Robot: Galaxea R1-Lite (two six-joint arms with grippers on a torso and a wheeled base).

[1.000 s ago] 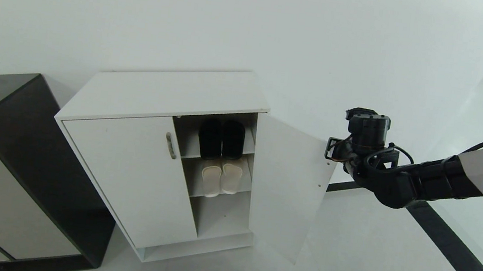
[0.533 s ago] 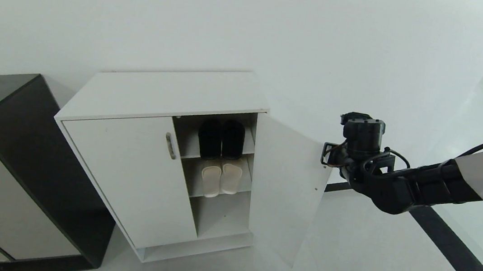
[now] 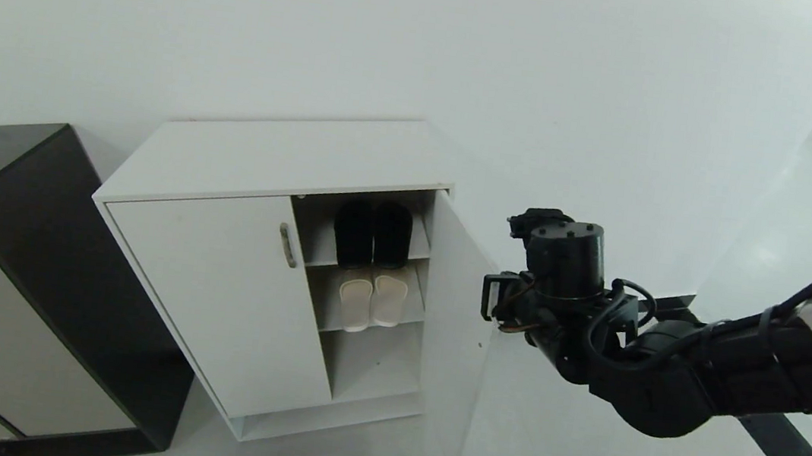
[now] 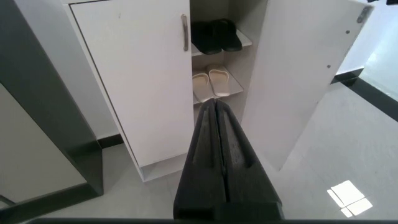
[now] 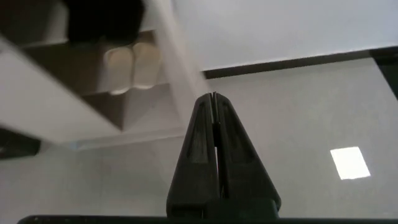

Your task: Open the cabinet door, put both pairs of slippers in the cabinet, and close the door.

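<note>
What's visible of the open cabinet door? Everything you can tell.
The open door is a plain white flat panel, apparently laminated board. It is hinged on the cabinet's right side and swung about halfway out, inner face showing. Small holes sit near its free edge; no handle shows on this face. The shut right gripper is at that free edge, on the outer side; contact cannot be confirmed.

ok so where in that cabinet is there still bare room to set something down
Bare: the bottom compartment, under the white slippers, and the cabinet top. Crowded: the upper shelf holds the black slippers, the middle one the white pair, with only narrow bare strips beside each. The right gripper sits close outside the open door.
</note>
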